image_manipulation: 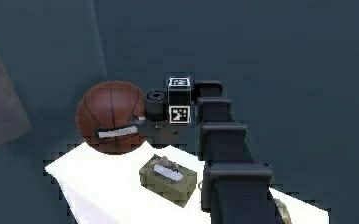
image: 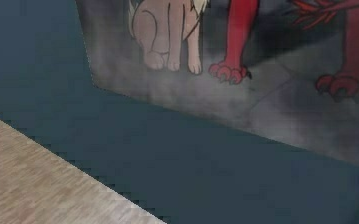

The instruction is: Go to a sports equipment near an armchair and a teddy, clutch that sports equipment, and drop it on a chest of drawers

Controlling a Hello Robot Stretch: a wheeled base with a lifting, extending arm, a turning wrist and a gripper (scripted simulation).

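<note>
Against dark blue walls (image_manipulation: 287, 60) stands a white flat top (image_manipulation: 92, 185). The round orange-brown basketball (image_manipulation: 107, 112) is at the gripper (image_manipulation: 123, 128), over or on this top; the jaws' state and the hold, I cannot tell. Probably only the release is left.

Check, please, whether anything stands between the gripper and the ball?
Nothing visible does: the gripper has its far end right at the ball. A small box lies on the white top beside the arm, not between them.

A reddish-brown basketball (image_manipulation: 105, 108) shows at the white top's (image_manipulation: 92, 188) far corner.
</note>
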